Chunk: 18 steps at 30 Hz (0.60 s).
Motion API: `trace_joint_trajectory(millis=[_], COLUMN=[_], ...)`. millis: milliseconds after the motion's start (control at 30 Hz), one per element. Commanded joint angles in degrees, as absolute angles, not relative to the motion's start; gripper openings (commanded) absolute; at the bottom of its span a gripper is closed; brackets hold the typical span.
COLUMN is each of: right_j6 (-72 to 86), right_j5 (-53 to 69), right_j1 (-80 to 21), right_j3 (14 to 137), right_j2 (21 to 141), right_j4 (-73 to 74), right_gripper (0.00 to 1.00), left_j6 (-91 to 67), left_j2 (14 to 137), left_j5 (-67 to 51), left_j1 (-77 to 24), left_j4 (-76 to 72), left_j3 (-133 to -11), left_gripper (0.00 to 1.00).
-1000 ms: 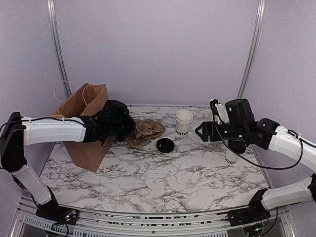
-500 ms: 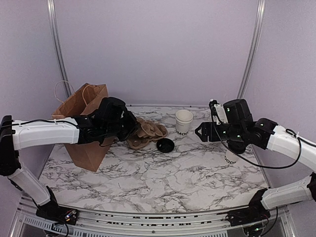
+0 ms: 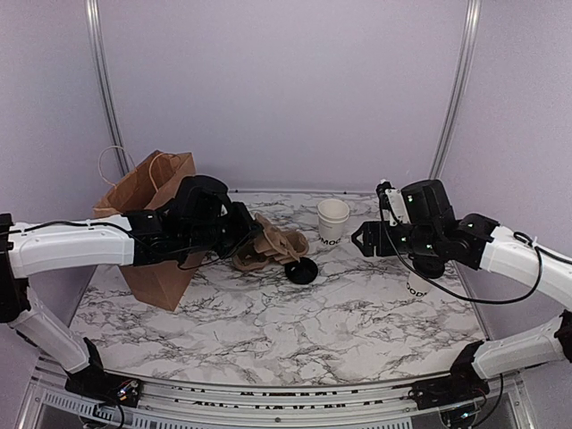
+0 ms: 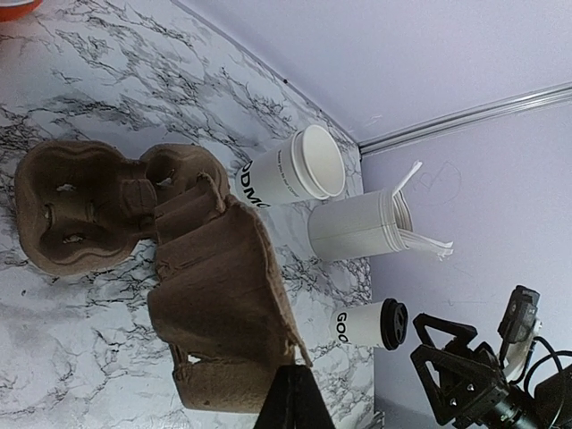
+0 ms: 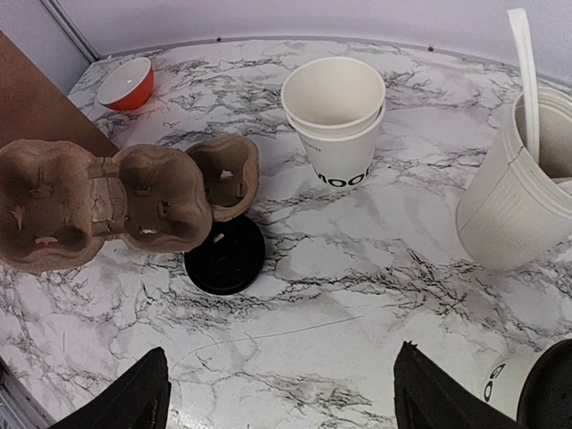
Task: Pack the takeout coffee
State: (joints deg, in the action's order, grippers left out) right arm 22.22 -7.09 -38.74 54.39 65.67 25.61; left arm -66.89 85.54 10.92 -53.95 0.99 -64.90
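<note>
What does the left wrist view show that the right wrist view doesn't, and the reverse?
Left wrist only: its own finger at the near carrier's edge. Right wrist only: a loose black lid and the bag. Shared: that carrier, a second carrier, stacked cups, the utensil cup, the right tool, and the coffee, cropped in right wrist.

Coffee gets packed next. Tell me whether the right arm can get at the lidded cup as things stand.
Probably yes. The right gripper is open and empty, the lidded cup stands just beside it, and nothing lies between them.
</note>
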Motion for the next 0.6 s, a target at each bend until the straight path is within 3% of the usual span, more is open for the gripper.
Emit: trace_joint_trajectory(millis=[0,567], right_j6=[21.4,23.6], right_j5=[-8.2,-11.4], right_j1=[-39.4,-39.3], right_j3=[56.7,53.6], right_j2=[65.9,61.6], right_j4=[24.2,28.3], right_gripper=[0.84,0.84], left_j6=[-64.4,-65.3], left_j2=[83.4,91.4], left_j5=[10.5,1.4], left_j1=[-54.8,-65.6], left_j4=[3.2,0.8], left_j3=[-67.3,-73.2], left_gripper=[0.0,0.0])
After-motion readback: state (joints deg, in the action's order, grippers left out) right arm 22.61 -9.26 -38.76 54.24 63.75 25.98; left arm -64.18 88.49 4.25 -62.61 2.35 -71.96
